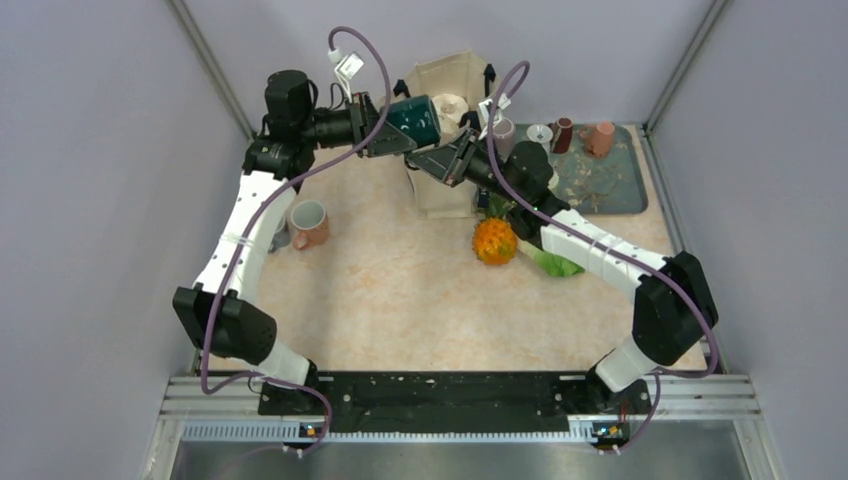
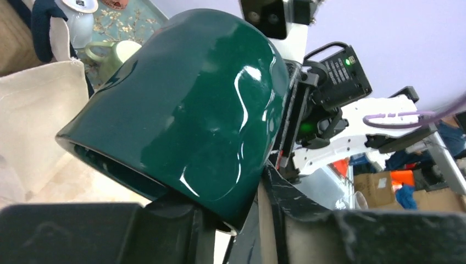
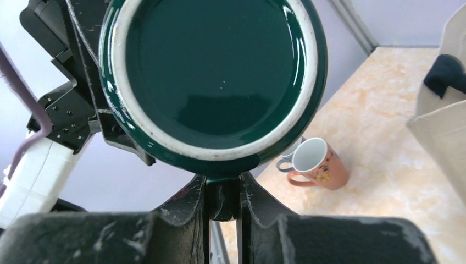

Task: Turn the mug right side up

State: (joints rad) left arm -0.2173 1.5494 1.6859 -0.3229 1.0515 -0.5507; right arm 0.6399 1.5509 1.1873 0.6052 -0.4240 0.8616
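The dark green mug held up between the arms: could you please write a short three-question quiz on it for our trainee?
1. True or false: the dark green mug is touched by no gripper.
2. Which part of it does the right gripper clamp? A the handle; B the rim; C the base.
3. Fill in: the right wrist view looks straight at the mug's ____.
Key: 1 false; 2 A; 3 base.
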